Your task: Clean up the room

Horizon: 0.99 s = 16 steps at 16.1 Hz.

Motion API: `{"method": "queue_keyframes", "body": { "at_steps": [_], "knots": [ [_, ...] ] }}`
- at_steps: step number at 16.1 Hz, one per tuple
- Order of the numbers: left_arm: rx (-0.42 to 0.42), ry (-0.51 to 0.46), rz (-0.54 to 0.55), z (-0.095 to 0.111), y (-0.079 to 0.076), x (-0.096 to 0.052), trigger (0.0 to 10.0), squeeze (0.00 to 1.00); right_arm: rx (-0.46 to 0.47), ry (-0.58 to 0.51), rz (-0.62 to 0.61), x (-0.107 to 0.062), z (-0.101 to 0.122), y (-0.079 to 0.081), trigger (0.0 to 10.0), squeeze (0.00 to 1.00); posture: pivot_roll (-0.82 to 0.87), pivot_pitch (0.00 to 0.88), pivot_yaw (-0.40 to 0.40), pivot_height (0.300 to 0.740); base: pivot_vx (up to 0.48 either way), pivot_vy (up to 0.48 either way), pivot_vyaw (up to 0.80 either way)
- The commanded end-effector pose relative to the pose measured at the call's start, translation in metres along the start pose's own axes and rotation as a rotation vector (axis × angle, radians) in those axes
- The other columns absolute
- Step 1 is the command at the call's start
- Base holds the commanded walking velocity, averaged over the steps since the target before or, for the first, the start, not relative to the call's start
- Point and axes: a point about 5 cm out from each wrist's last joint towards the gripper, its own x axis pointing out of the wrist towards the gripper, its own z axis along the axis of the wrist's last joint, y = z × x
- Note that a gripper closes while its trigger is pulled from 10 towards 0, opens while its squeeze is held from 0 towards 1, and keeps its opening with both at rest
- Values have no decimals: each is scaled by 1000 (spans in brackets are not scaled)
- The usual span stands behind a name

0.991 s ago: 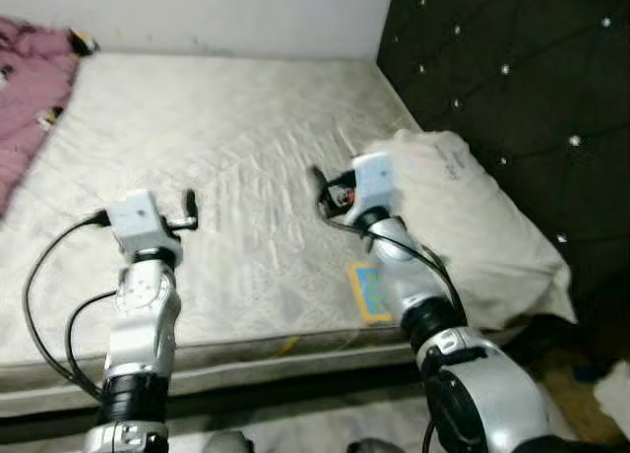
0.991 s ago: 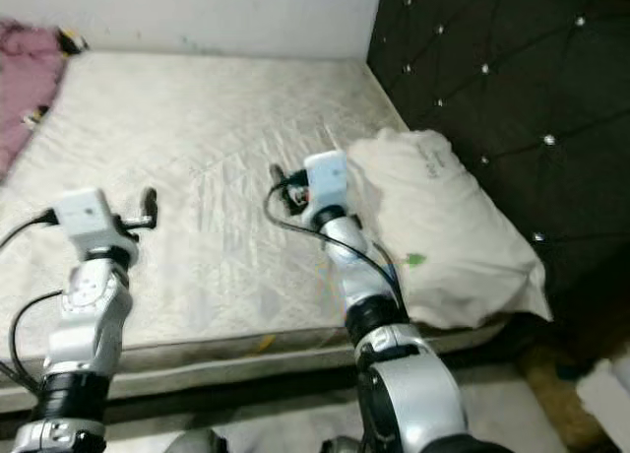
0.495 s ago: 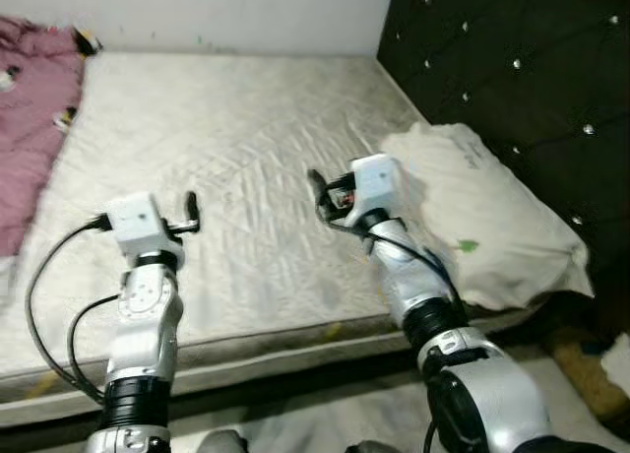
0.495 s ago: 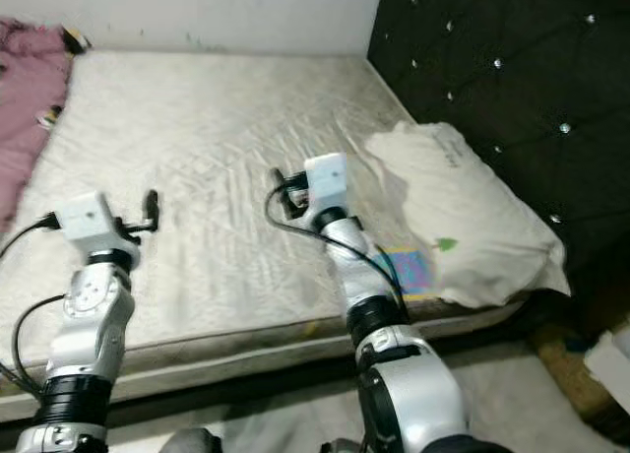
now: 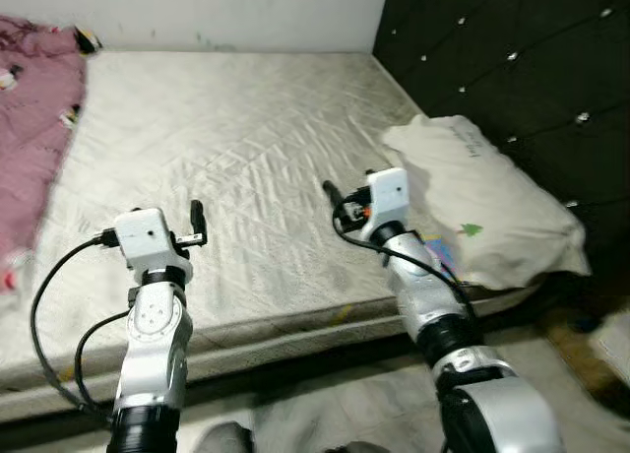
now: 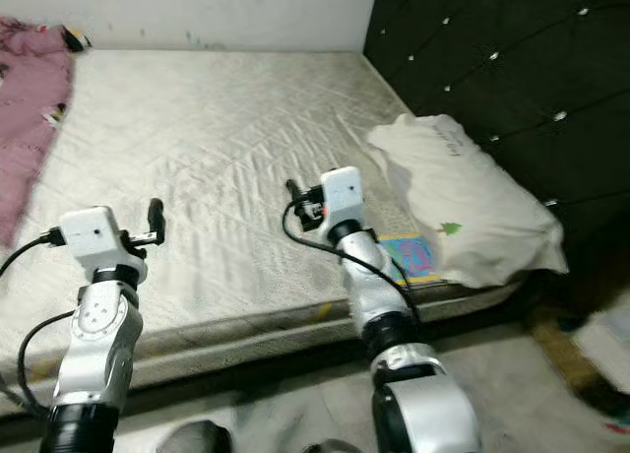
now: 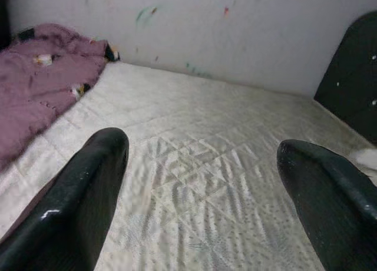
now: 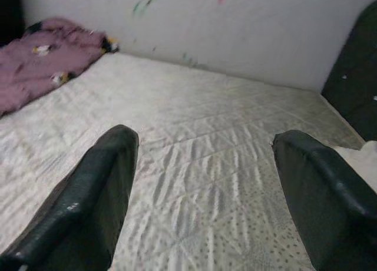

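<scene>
A bare cream mattress (image 5: 246, 118) lies before me. A white pillow (image 5: 472, 207) rests at its right end against the black tufted headboard (image 5: 512, 49). A pink blanket (image 5: 34, 98) is bunched at the mattress's far left. My left gripper (image 5: 197, 222) hovers open over the near left part of the mattress, holding nothing. My right gripper (image 5: 332, 192) is open above the middle, a short way left of the pillow. In the left wrist view the blanket (image 7: 35, 100) lies ahead, to one side of the two spread fingers (image 7: 76, 206).
A colourful label (image 5: 440, 248) shows on the mattress beside the pillow. A white wall (image 5: 217, 10) runs behind the bed. Grey floor (image 5: 325, 414) lies along the near bed edge, with a pale object (image 5: 610, 340) on it at the right.
The whole picture has shifted, so the camera has moved; more floor now shows below the bed edge. Both arms keep their raised pose with fingers apart.
</scene>
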Motion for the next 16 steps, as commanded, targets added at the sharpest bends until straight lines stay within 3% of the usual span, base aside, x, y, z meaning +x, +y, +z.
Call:
{"method": "queue_keyframes", "body": {
  "at_steps": [1,4,12,16],
  "knots": [
    [7,7,24,-1,2,-5,10000,0,-14,6,27,0,1,2,10000,0,209,0,-169,740,0,0,0],
    [-2,29,38,-6,4,-11,10000,0,-5,15,40,-2,-2,6,10000,0,190,0,-152,740,0,0,0],
    [25,85,-214,-9,-40,9,10000,0,1,-22,-186,-39,-9,-20,10000,0,-12,0,71,740,0,0,0],
    [21,101,-226,-12,-37,8,10000,0,9,-11,-205,-45,-9,-19,10000,0,-2,0,60,740,0,0,0]
  ]
}}
